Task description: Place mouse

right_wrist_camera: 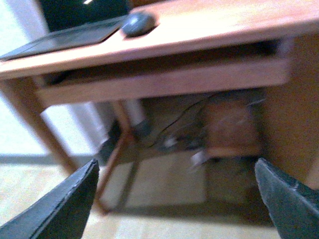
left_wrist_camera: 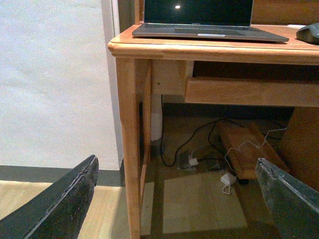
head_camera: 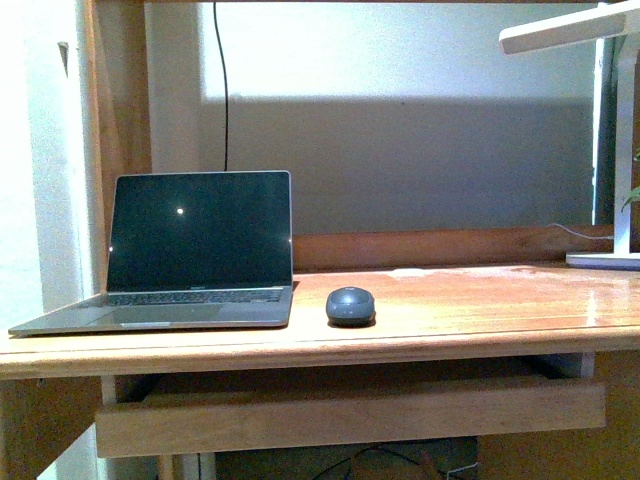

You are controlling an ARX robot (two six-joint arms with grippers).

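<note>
The dark grey oval mouse [head_camera: 351,305] sits on the wooden desk [head_camera: 470,325], just right of the open laptop [head_camera: 190,255]. It also shows in the right wrist view [right_wrist_camera: 138,23] and at the edge of the left wrist view [left_wrist_camera: 309,33]. My left gripper [left_wrist_camera: 177,196] is open and empty, low down in front of the desk's left leg. My right gripper [right_wrist_camera: 177,196] is open and empty, below desk height and well short of the mouse. Neither arm shows in the front view.
A white desk lamp [head_camera: 610,130] stands at the desk's right end. A pull-out shelf [head_camera: 350,415] hangs under the desktop. Cables and adapters [left_wrist_camera: 209,162] lie on the floor beneath. A wooden desk leg [left_wrist_camera: 128,144] stands close to the left gripper. The right wrist view is blurred.
</note>
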